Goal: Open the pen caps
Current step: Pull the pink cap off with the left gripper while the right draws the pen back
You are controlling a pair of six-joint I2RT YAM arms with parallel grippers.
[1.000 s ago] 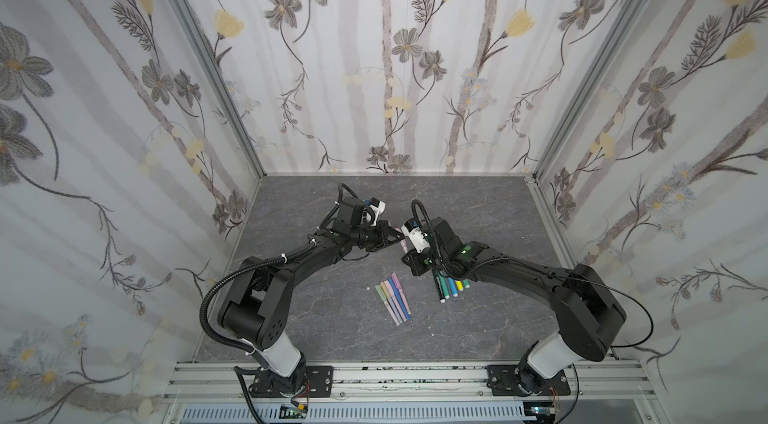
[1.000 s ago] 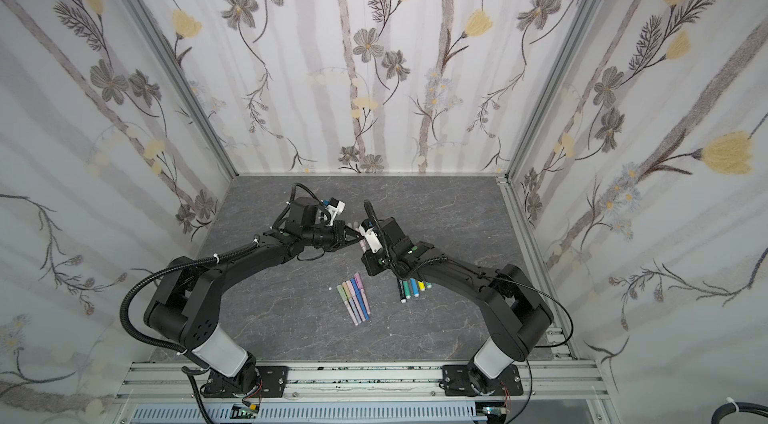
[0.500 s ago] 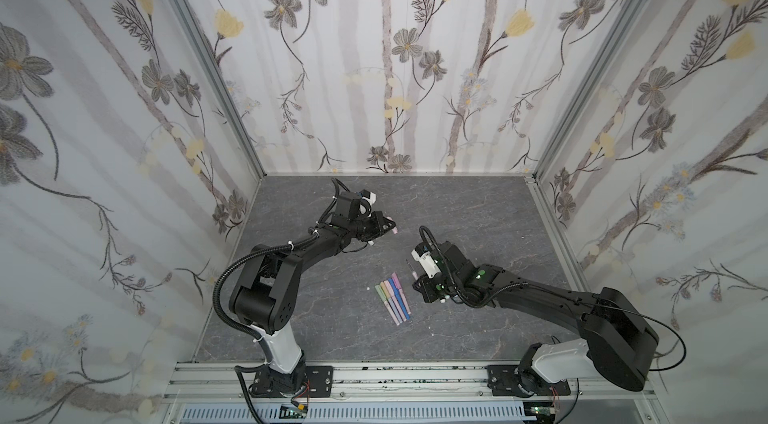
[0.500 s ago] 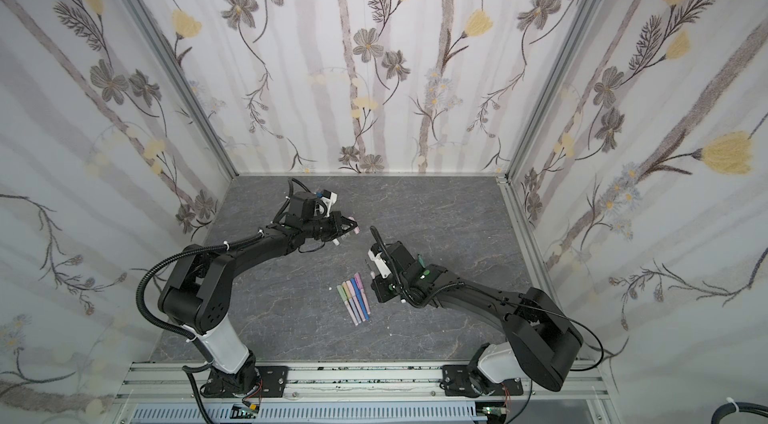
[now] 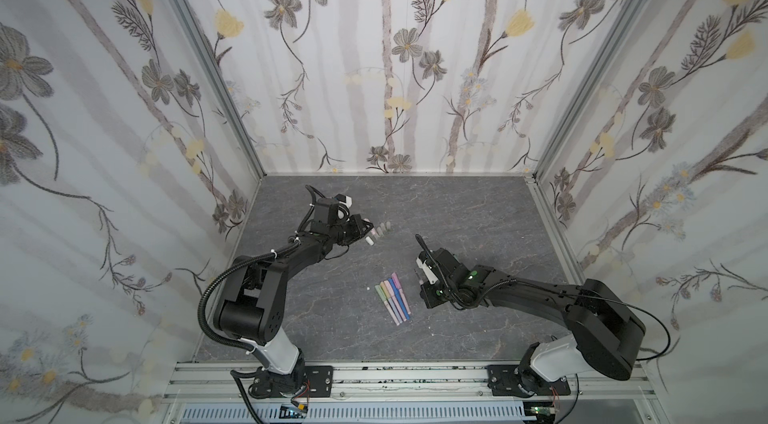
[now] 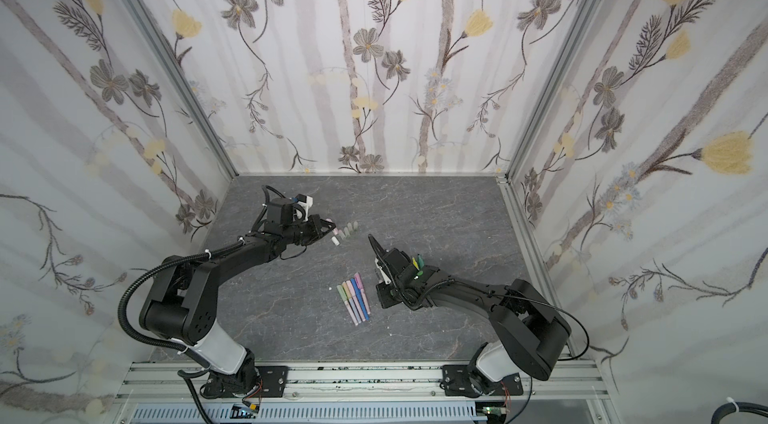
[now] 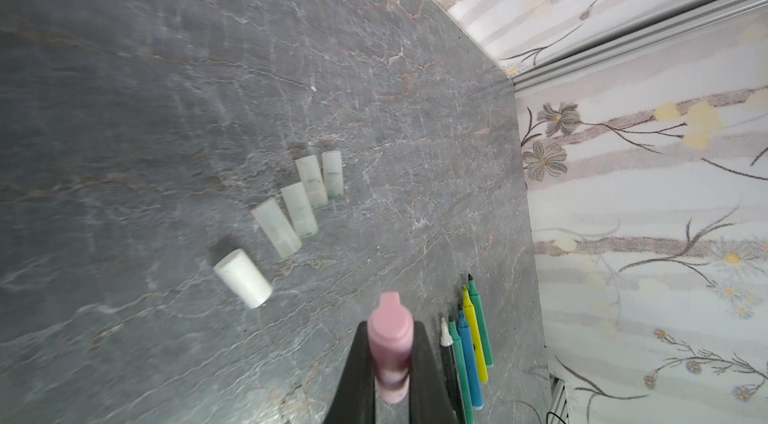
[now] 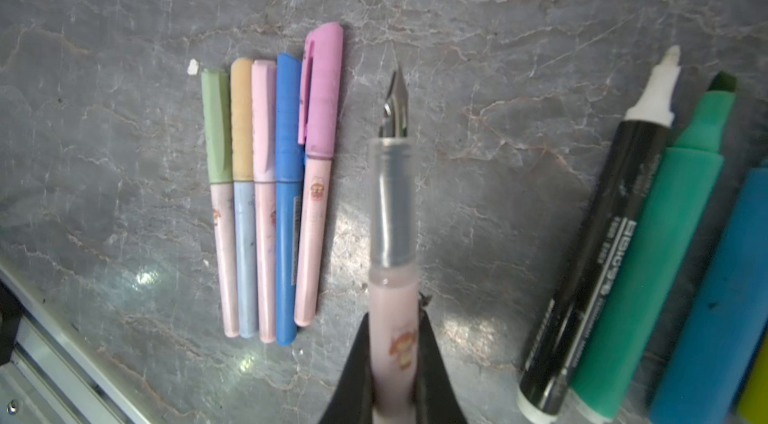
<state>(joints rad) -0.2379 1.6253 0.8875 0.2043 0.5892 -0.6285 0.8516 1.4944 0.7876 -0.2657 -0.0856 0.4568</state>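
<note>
- Your left gripper (image 7: 390,330) has its jaws clamped on the pink cap (image 7: 390,359), near the loose caps (image 7: 291,214).
- Your right gripper (image 8: 394,343) pinches the bare-nibbed pink pen (image 8: 392,210), between five capped pens (image 8: 266,193) and the markers (image 8: 623,235).
- This cap looks off; next, set both down gently.
- In both top views the right jaws are hard to make out.

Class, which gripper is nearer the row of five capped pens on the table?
Right. The right gripper, holding an uncapped pen, is just beside the row of capped pens; the left gripper, holding a pink cap, is farther off by the loose caps.
</note>
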